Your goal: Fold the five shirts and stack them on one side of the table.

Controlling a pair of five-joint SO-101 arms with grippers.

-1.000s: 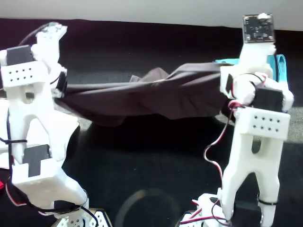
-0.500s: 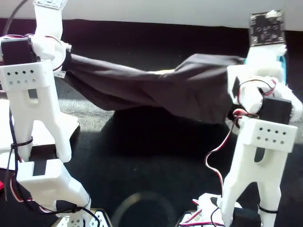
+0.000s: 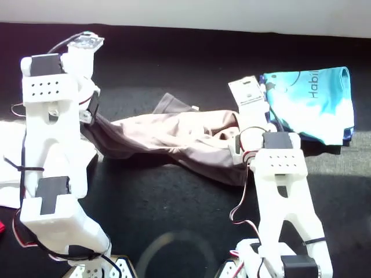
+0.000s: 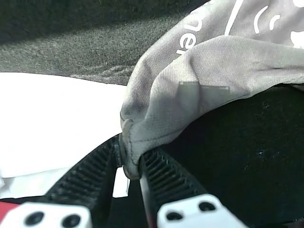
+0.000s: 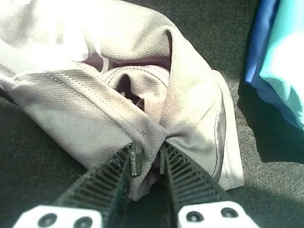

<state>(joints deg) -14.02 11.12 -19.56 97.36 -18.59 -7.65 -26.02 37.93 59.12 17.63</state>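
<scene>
A grey shirt (image 3: 179,136) lies bunched across the middle of the dark table between my two arms. My left gripper (image 4: 131,164) is shut on a hem of the grey shirt (image 4: 199,61) at its left end, low over the table. My right gripper (image 5: 148,159) is opening around a fold of the grey shirt (image 5: 118,85) at its right end. In the high view the left gripper (image 3: 93,113) and the right gripper (image 3: 240,142) sit at the two ends of the cloth. A folded turquoise and blue shirt (image 3: 310,104) lies at the back right.
White cloth (image 3: 11,156) covers the table's left side behind the left arm, also seen as white cloth (image 4: 57,123) beside the left gripper. The turquoise shirt (image 5: 285,57) lies close to the right gripper. The black table (image 3: 174,220) stretches in front.
The right arm has come down from holding the grey shirt stretched in the air. The shirt now rests slack and bunched on the table, and the right arm has shifted left, uncovering the turquoise shirt.
</scene>
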